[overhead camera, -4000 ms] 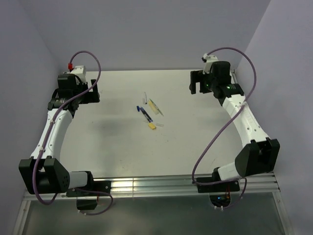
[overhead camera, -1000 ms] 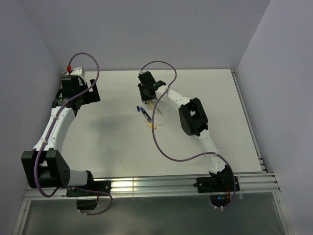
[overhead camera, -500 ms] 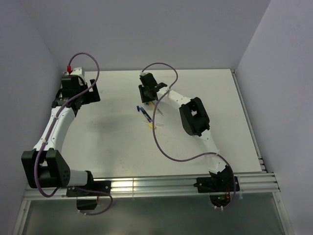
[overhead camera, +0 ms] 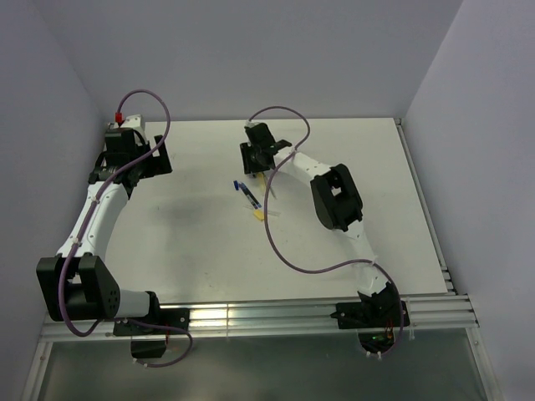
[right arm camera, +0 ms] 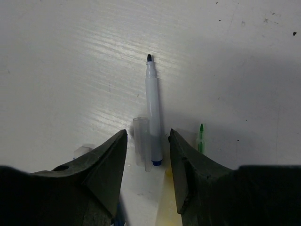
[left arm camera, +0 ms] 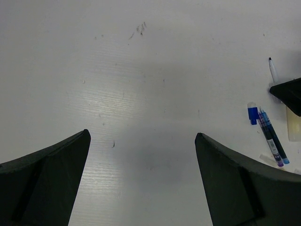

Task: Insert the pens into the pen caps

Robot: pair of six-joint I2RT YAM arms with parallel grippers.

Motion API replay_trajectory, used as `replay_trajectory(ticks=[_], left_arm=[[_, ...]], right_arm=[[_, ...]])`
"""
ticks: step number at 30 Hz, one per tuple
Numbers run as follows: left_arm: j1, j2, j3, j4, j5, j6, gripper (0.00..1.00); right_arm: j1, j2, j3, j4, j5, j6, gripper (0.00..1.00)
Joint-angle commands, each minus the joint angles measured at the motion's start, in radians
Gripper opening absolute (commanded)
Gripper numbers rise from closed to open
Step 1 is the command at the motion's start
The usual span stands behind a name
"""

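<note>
**Right arm lining up on the white pen**

The right gripper (right arm camera: pixel 147 141) hangs low over the pens at the middle-far tabletop (overhead camera: pixel 376 150). Its fingers are partly parted astride the blunt end of the white pen (right arm camera: pixel 153 108) and the clear cap (right arm camera: pixel 141 143) just beside it, gripping nothing. The left gripper (left arm camera: pixel 142 136) hovers far left, fingers wide. The next move likely calls for closing on the pen alone, leaving the cap out.

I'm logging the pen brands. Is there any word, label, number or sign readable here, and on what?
No text can be read in any view.
The white pen and the clear cap beside it show no print.
Any print on the blue pen is too small to tell.
</note>
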Motion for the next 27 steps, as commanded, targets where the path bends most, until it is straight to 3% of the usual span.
replay_trajectory(ticks=[1, 11, 27], left_arm=[[-0.004, 0.007, 0.028, 0.027, 0.023, -0.017, 1.00], [-0.002, 0.027, 0.050, 0.019, 0.026, -0.025, 0.99], [-0.002, 0.055, 0.070, 0.007, 0.029, -0.031, 1.00]], right_arm=[[-0.024, -0.095, 0.025, 0.037, -0.048, 0.010, 0.49], [-0.030, -0.045, 0.090, 0.035, 0.043, 0.010, 0.42], [-0.030, 0.009, 0.122, 0.008, 0.022, -0.003, 0.39]])
